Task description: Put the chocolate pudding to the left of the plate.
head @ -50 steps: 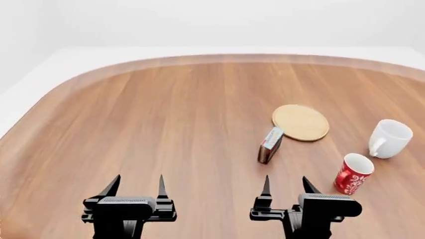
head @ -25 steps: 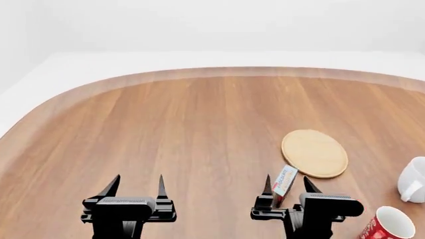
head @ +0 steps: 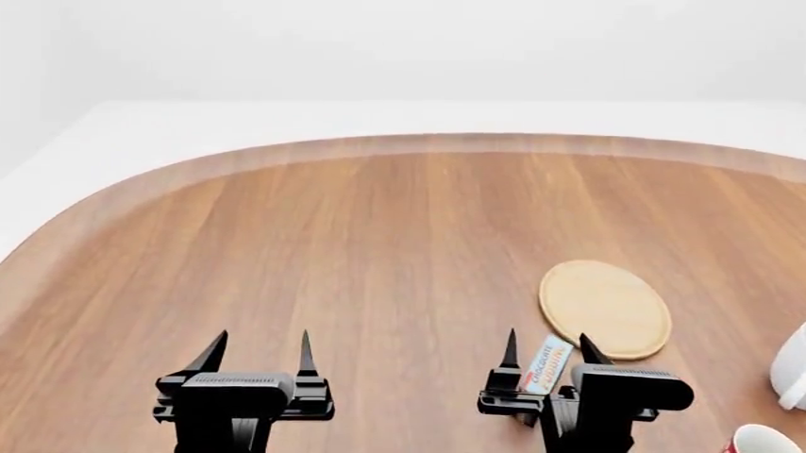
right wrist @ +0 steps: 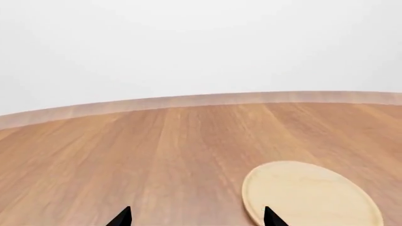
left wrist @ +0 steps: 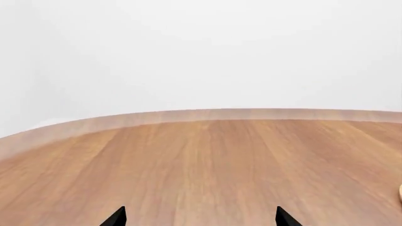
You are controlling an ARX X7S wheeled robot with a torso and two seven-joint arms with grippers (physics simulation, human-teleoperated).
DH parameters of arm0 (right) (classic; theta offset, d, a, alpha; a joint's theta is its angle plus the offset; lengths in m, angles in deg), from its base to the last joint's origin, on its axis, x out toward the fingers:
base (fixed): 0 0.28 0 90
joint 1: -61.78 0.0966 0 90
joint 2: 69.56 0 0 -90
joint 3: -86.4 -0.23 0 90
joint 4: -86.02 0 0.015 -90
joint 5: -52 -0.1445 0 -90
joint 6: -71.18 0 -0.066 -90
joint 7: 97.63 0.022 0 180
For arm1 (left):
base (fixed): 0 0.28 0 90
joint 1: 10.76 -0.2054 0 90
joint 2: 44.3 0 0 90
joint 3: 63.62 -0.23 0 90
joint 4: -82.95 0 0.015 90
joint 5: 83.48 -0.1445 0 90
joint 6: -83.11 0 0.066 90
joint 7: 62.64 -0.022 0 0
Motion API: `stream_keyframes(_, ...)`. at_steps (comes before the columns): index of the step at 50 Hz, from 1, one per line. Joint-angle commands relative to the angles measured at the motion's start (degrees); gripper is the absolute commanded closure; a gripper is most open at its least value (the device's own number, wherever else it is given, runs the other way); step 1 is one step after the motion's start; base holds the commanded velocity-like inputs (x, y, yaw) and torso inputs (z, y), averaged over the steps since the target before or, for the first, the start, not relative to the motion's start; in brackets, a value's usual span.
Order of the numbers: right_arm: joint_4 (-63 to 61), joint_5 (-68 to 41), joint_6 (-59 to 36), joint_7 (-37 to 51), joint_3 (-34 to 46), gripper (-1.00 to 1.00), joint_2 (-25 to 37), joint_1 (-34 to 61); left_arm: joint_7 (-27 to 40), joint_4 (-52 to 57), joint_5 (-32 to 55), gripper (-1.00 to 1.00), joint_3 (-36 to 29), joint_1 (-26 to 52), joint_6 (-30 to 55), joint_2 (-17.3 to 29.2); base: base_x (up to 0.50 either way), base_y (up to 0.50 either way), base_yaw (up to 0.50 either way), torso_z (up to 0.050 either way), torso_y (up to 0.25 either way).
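In the head view, your left gripper point(head: 257, 351) sits low at the left with its two fingers spread and nothing between them, above bare wood of the surface point(head: 377, 245). Your right gripper point(head: 550, 352) sits low toward the right, its fingers likewise spread. The chocolate pudding point(head: 546, 364) shows between those right fingers as a pale printed face with red and blue marks; only its upper part is visible above the gripper body, and you cannot tell from here whether either finger touches it. The plate point(head: 606, 309) lies flat on the surface just beyond the carton and slightly to its right, close to it. At the right edge a white mug point(head: 794, 366) is partly cut off, and the rim of a red mug point(head: 764, 441) pokes in at the lower right corner.

In the left wrist view, you see only the two dark tips of the left gripper point(left wrist: 199, 218), set wide apart, with the wooden surface point(left wrist: 207, 160) running to its curved far edge and a pale wall behind.

In the right wrist view, the right gripper point(right wrist: 197, 218) shows two tips spread apart. The plate point(right wrist: 311, 195) lies on the surface ahead of one tip. The carton itself is not visible in this view.
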Motion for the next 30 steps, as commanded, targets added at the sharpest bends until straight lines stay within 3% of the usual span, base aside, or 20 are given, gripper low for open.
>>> stream_keyframes(1, -0.2, -0.39, 0.52, 0.6, 0.45, -1.0, 0.46, -0.18, 0.68, 0.08, 0.53, -1.0, -0.59, 0.01, -0.17, 0.61, 0.19, 0.0, 0.0, 0.0, 0.0)
stream_keyframes(11, -4.77, -1.9, -7.46, 3.55, 0.41, -1.0, 0.83, 0.8, 1.34, 0.89, 1.17, -1.0, -0.67, -0.19, -0.15, 1.27, 0.0, 0.0, 0.0, 0.0, 0.0)
stream_keyframes(20, -13.1, -5.01, -27.53, 10.9, 0.17, -1.0, -0.62, 6.19, 1.59, 0.94, 1.5, -1.0, -0.8, -0.17, -0.15, 1.59, 0.0, 0.0, 0.0, 0.0, 0.0)
stream_keyframes(30, -12.76, -7.95, -43.42, 20.1, -3.11, -1.0, -5.95, 14.56, 1.82, 0.89, 2.21, -1.0, -0.48, -0.13, -0.21, 1.98, 0.0, 0.0, 0.0, 0.0, 0.0)
